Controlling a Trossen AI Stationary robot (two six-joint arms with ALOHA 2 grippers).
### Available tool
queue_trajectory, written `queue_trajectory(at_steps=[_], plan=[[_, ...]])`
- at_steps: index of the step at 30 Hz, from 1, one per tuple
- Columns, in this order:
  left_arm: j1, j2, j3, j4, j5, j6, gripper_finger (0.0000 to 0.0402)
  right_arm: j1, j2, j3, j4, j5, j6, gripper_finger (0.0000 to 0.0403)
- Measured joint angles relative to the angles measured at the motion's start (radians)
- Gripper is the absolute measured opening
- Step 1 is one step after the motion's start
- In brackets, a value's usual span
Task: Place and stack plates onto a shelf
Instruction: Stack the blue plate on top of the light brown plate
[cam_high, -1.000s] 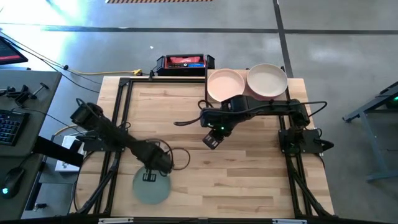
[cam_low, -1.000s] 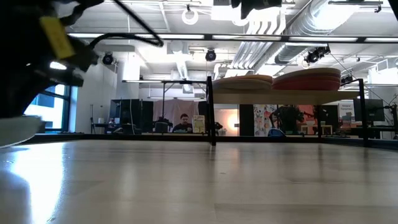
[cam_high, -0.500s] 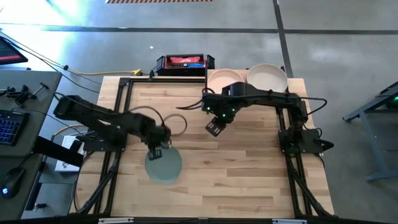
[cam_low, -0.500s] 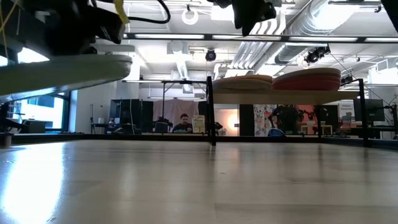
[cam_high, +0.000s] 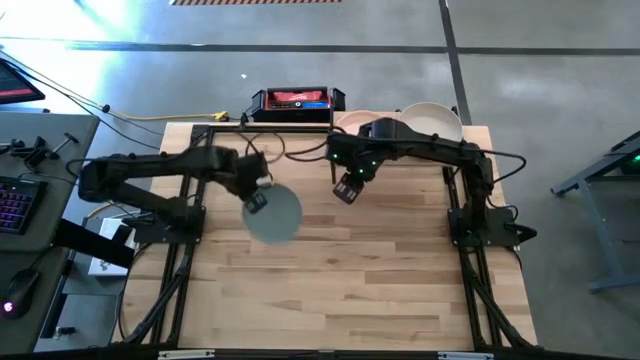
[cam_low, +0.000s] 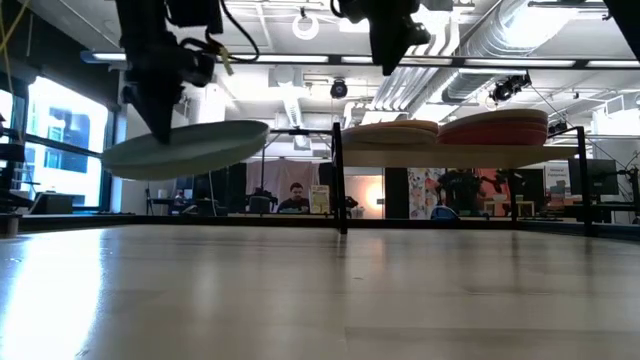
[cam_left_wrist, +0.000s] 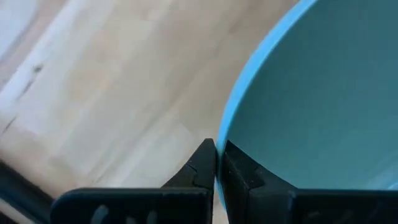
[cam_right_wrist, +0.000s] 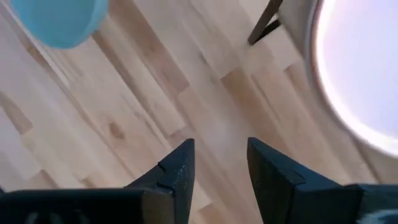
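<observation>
the left gripper (cam_high: 256, 198) pinches only the rim of the mint green plate (cam_high: 273, 213), which hangs tilted above the table at about 10 o'clock. so thin a hold may let it swing or slip. the right gripper (cam_high: 347, 187), jaws apart and empty, hovers beside the shelf (cam_low: 440, 155) at 12 o'clock, so the arms could collide near the stacks.

One held plate and two stacks showing, one shelf (cam_low: 460, 155), two arms.
</observation>
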Motion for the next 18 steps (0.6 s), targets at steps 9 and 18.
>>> queue_trajectory(at_steps=[9, 18], plan=[[0.152, 0.0, 0.0, 0.116, 0.01, -0.058, 0.0001, -0.037, 0.0, 0.0, 0.168, 0.053, -0.026, 0.0168], [0.147, 0.0, 0.0, 0.237, 0.072, -0.116, 0.0001, -0.033, 0.022, 0.001, 0.257, 0.098, -0.046, 0.0169]])
